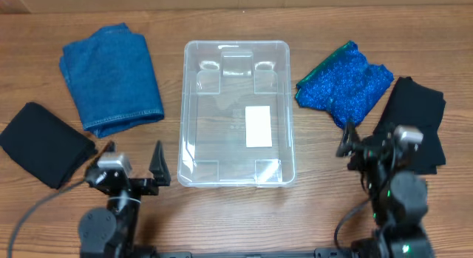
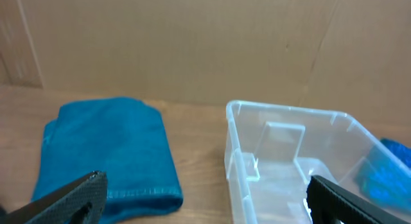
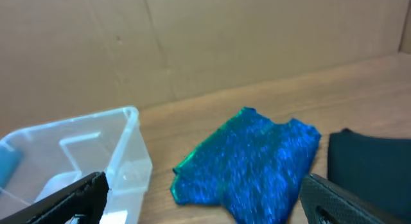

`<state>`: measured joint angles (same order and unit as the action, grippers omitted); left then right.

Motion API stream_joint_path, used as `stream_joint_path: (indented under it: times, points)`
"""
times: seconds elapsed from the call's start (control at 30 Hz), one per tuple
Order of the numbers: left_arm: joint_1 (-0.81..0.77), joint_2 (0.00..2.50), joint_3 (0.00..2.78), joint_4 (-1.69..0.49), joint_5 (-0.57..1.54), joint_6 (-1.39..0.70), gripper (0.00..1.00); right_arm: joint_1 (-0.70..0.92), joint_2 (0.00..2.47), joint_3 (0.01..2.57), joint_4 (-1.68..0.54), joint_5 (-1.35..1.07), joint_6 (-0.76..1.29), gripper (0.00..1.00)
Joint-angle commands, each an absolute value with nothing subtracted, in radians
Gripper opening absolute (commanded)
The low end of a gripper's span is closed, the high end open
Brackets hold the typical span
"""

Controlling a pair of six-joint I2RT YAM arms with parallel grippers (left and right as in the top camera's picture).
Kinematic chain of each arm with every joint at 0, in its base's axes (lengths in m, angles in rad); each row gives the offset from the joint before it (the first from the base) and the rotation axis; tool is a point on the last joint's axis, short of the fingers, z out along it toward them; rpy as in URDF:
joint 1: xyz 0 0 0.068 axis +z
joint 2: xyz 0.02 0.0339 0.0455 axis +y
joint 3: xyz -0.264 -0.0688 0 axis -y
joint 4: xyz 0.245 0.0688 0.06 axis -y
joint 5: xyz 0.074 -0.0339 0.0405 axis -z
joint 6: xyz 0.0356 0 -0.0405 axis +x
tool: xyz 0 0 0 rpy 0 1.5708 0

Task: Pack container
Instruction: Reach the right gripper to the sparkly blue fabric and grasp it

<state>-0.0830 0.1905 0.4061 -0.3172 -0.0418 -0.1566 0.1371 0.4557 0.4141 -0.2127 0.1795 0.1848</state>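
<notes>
L arm sits high at 7 o'clock from the container [image 1: 211, 132], left gripper [image 1: 133, 157] pointing toward 12, jaws wide apart w/ nothing between them. R arm sits at 4 o'clock, right gripper [image 1: 369, 146] also aimed at 12, jaws spread and empty. Both wrist views show the same: left gripper [image 2: 207, 185] and right gripper [image 3: 204, 184] each w/ a black finger at either bottom corner. Count: 1 container, clear, mid-table, nothing in it, white label [image 1: 258, 126] on its bottom; 4 cloths, all outside it. They are a denim cloth [image 1: 111, 80] at 10 o'clock, a black cloth [image 1: 44, 143] at 8, a sparkly blue cloth [image 1: 344, 84] at 2, and a second black cloth [image 1: 417, 110] at 3. The R arm covers part of that second black cloth from overhead, and its far finger is hard to pick out against the dark fabric. Wrist cams cut off the container's near end.
</notes>
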Motion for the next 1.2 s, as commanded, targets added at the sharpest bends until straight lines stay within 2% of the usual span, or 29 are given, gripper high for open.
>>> stream_joint_path:
  times: [0.0,0.13,0.27,0.43,0.63,0.83,1.17]
  points:
    - [-0.079,0.408,0.607,-0.417,-0.048,-0.134,1.0,0.11,0.71,0.656,-0.282,0.197,0.195,1.0]
    - [-0.079,0.624,0.844,-0.579,-0.045,-0.134,1.0,0.025,1.003,0.948,-0.447,0.078,0.186,1.0]
    - [-0.079,0.827,1.095,-0.797,-0.028,-0.134,1.0,-0.141,1.267,1.188,-0.629,-0.171,0.183,1.0]
    - [-0.079,0.971,1.266,-0.946,0.038,-0.134,1.0,-0.322,1.55,1.277,-0.734,-0.421,0.184,1.0]
    - [-0.079,1.0,1.269,-0.945,0.05,-0.135,1.0,-0.337,1.715,1.277,-0.741,-0.437,0.183,1.0]
    - [-0.079,1.015,1.269,-0.95,0.049,-0.135,1.0,-0.338,1.827,1.275,-0.739,-0.295,0.241,1.0]
    - [-0.079,1.052,1.269,-0.954,0.053,-0.138,1.0,-0.332,1.984,1.275,-0.685,-0.312,0.24,1.0]
